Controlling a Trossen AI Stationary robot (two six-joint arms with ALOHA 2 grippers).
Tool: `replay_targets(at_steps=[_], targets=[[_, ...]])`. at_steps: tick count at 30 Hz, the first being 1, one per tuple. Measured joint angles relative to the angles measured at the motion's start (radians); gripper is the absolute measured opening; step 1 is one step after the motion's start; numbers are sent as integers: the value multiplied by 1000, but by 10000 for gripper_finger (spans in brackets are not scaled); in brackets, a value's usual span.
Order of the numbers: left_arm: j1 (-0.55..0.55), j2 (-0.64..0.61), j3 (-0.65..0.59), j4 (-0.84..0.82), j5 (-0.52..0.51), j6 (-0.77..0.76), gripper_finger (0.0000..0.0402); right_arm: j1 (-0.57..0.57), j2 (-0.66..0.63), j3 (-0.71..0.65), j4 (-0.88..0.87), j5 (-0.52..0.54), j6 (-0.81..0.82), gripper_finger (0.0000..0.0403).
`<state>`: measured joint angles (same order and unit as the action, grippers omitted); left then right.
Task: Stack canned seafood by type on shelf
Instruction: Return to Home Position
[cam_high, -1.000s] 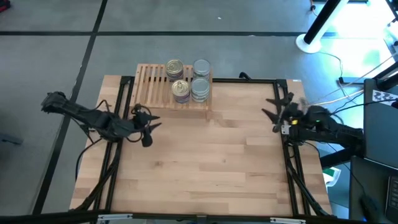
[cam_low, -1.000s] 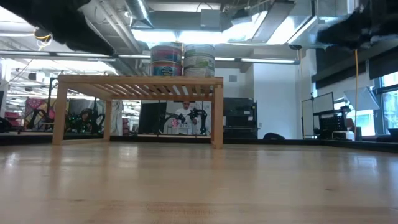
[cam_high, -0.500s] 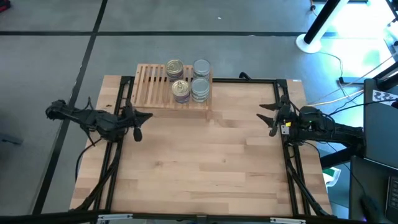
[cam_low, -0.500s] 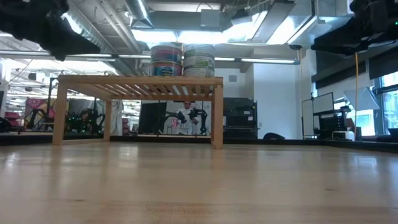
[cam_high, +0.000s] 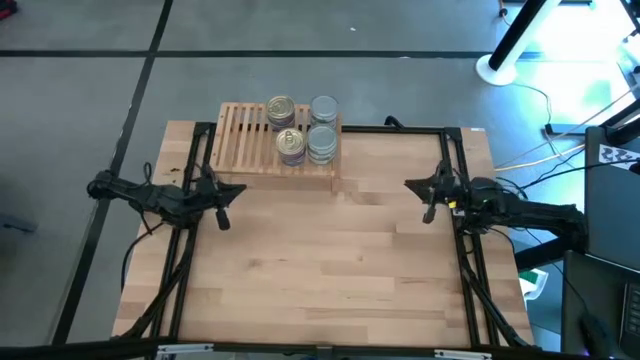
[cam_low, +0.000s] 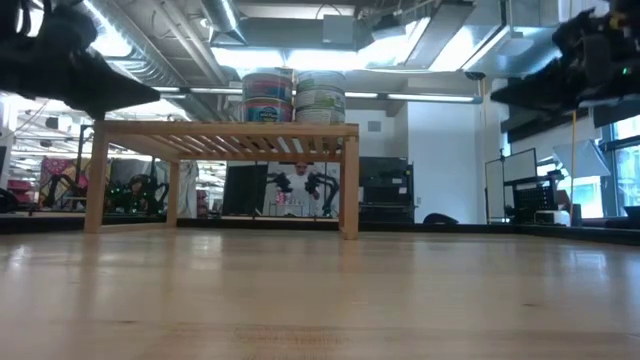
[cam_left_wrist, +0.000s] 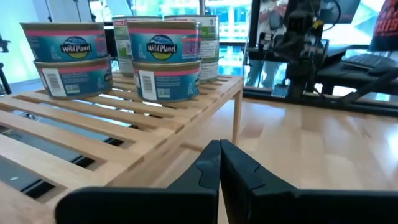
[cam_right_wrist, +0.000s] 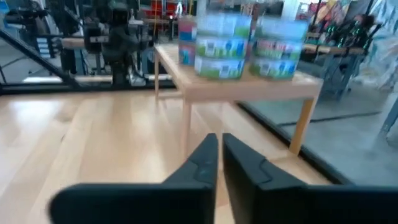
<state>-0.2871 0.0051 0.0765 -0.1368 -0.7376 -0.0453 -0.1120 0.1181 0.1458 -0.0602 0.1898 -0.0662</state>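
The light-wood shelf (cam_high: 245, 140) stands at the table's far edge, left of centre. On its right end sit the canned seafood tins: gold-lidded stacks (cam_high: 281, 110) (cam_high: 290, 146) and, to their right, silver-lidded stacks (cam_high: 324, 108) (cam_high: 322, 142) three tins high in the low view (cam_low: 268, 96). My left gripper (cam_high: 235, 190) hovers shut near the table's left edge, level with the shelf's near side (cam_left_wrist: 219, 155). My right gripper (cam_high: 412, 186) hovers shut near the right edge, pointing toward the shelf (cam_right_wrist: 219, 152). Neither holds anything.
Black frame rails (cam_high: 190, 250) (cam_high: 470, 270) run along the table's left and right sides under the arms. The bare wooden tabletop (cam_high: 330, 260) lies between the two arms. Cables and dark equipment (cam_high: 600, 170) stand beyond the right edge.
My left gripper has drawn back toward the table's left edge and shut. My right gripper has moved from the right edge toward the table's middle and shut. The tins and shelf have stayed put.
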Motion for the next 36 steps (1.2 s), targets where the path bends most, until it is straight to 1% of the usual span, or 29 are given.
replay_targets(at_steps=[2, 3, 9, 16, 19, 24, 26, 32, 36], targets=[[0, 0, -13, 22, 2, 1, 4, 0, -2, -27, 4, 0, 11, 11], [0, -1, -14, 25, 4, 8, 4, 0, -3, -36, 7, 0, 15, 6], [0, 0, -14, 24, 3, 33, 3, 0, -3, -81, 13, 0, 31, 19], [0, 0, -14, 24, 3, 59, 2, 0, 18, -109, 53, -30, 37, 4], [0, 0, -14, 24, 2, 64, 6, 0, 17, -109, 54, -40, 36, 7], [0, 0, -14, 23, 2, 81, 3, 0, 18, -111, 48, -167, -22, 13], [0, 0, -14, 23, 2, 88, 2, 0, 18, -111, 43, -189, -48, 13], [0, 0, -14, 23, 2, 126, 8, 0, 22, -109, 18, -173, -147, 14], [0, 0, -14, 23, 1, 109, 8, 0, 24, -108, 18, -130, -151, 14]])
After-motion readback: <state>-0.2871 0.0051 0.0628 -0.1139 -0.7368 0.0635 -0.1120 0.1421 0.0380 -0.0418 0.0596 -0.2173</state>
